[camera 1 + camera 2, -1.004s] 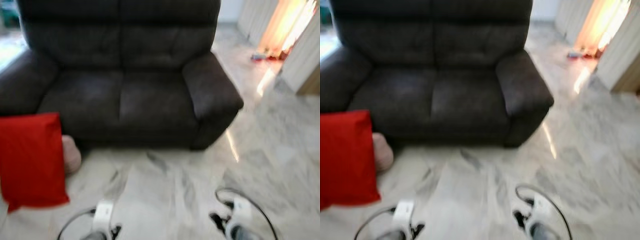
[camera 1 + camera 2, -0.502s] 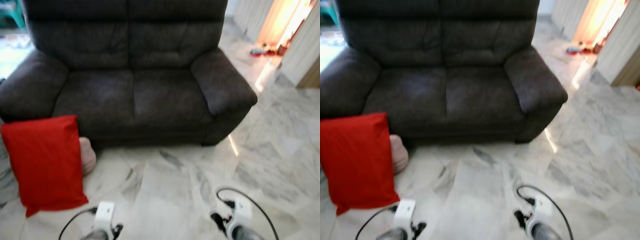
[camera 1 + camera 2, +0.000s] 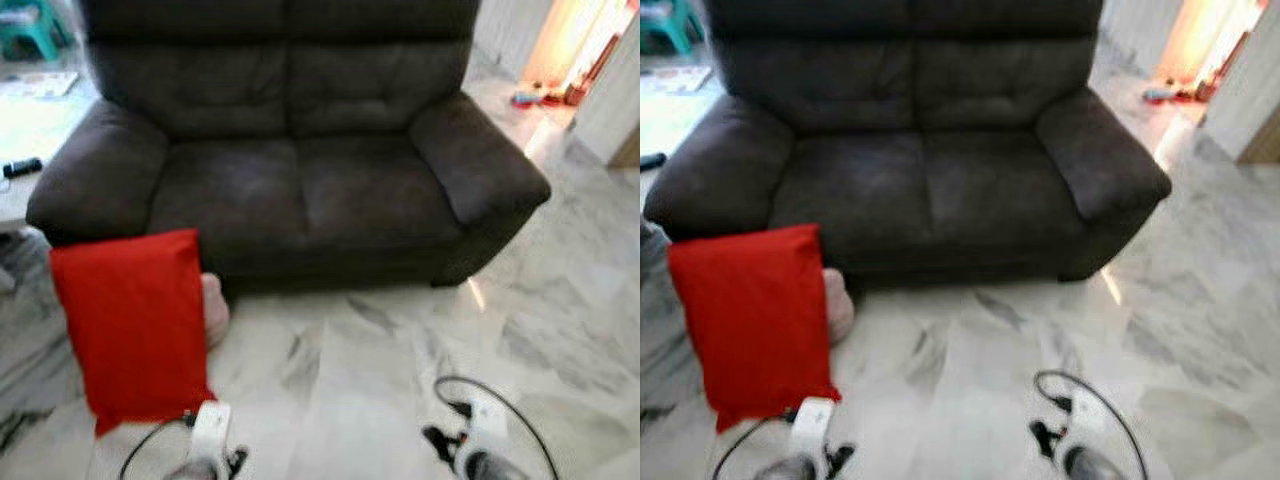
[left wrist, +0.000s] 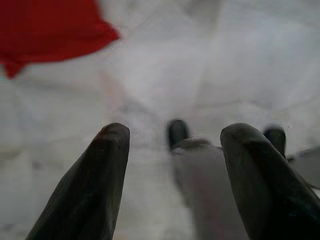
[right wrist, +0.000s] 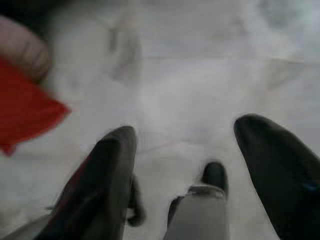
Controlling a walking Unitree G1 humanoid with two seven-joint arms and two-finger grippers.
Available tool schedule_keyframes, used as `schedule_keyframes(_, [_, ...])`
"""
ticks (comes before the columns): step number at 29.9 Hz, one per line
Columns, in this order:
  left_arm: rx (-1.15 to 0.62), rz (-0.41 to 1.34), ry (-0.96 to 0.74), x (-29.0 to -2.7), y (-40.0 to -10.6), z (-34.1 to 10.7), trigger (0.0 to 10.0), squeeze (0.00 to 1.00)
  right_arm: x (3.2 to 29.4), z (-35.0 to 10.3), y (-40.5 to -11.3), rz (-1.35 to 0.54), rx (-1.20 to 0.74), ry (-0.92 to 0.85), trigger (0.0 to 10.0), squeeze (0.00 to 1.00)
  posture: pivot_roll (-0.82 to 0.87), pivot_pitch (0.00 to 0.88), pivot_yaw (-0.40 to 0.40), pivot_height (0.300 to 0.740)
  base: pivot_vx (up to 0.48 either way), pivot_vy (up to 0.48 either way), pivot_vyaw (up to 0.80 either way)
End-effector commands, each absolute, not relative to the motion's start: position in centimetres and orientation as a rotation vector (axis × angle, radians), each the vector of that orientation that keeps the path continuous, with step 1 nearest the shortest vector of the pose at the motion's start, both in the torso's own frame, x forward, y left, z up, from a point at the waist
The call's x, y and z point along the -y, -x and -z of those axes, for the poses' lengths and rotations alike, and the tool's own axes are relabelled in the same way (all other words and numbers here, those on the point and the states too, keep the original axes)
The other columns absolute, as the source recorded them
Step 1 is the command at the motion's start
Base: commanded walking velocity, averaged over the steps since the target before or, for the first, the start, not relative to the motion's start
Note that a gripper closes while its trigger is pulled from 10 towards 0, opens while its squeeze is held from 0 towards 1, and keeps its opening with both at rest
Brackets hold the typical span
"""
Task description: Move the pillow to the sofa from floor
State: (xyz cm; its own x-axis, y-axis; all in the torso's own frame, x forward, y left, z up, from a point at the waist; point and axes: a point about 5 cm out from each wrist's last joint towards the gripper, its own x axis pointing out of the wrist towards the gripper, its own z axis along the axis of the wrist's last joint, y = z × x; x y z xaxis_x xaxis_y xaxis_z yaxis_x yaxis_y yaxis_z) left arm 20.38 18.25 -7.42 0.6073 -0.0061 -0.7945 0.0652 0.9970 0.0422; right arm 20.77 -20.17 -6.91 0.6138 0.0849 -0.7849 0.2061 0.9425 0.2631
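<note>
A red pillow (image 3: pixel 135 322) stands on the marble floor, leaning against the front of the dark brown two-seat sofa (image 3: pixel 300 170) below its left armrest. Its corner also appears in the left wrist view (image 4: pixel 50 30) and the right wrist view (image 5: pixel 25 112). Both arms hang low at the bottom of the head views, short of the pillow. My left gripper (image 4: pixel 172 150) is open over bare floor, fingers (image 4: pixel 95 180) wide apart. My right gripper (image 5: pixel 197 165) is open too, with nothing between its fingers.
A small pale pink cushion (image 3: pixel 213 310) lies on the floor behind the red pillow, against the sofa base. A low table edge with a dark object (image 3: pixel 20 167) is at the far left. Marble floor (image 3: pixel 380 370) spreads ahead and to the right toward a lit doorway (image 3: pixel 560 60).
The camera has swung left: the sofa and pillow have shifted rightward in view, and the whole left armrest now shows. Both arms hang as before.
</note>
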Motion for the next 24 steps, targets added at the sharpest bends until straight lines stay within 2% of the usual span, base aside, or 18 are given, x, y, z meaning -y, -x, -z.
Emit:
schedule_keyframes(1, [-0.936, 0.060, -0.070, -17.65, -20.07, 7.67, 10.0, 0.00, 21.00, 7.08, -20.21, 0.097, -0.924, -0.337, 10.0, 0.00, -0.01, 0.059, -0.019, 0.740, 0.000, 0.405, 0.00])
schedule_keyframes(11, [-0.936, 0.061, -0.071, -17.68, -20.07, 7.67, 10.0, 0.00, 20.99, 7.09, -20.20, 0.096, -0.927, -0.335, 10.0, 0.00, -0.01, 0.059, -0.018, 0.740, 0.000, 0.393, 0.00])
schedule_keyframes(24, [-0.927, 0.065, -0.069, -17.63, -20.16, 7.61, 10.0, 0.00, 21.00, 7.07, -20.23, 0.087, -0.929, -0.325, 10.0, 0.00, -0.01, 0.066, -0.020, 0.740, 0.000, 0.000, 0.00])
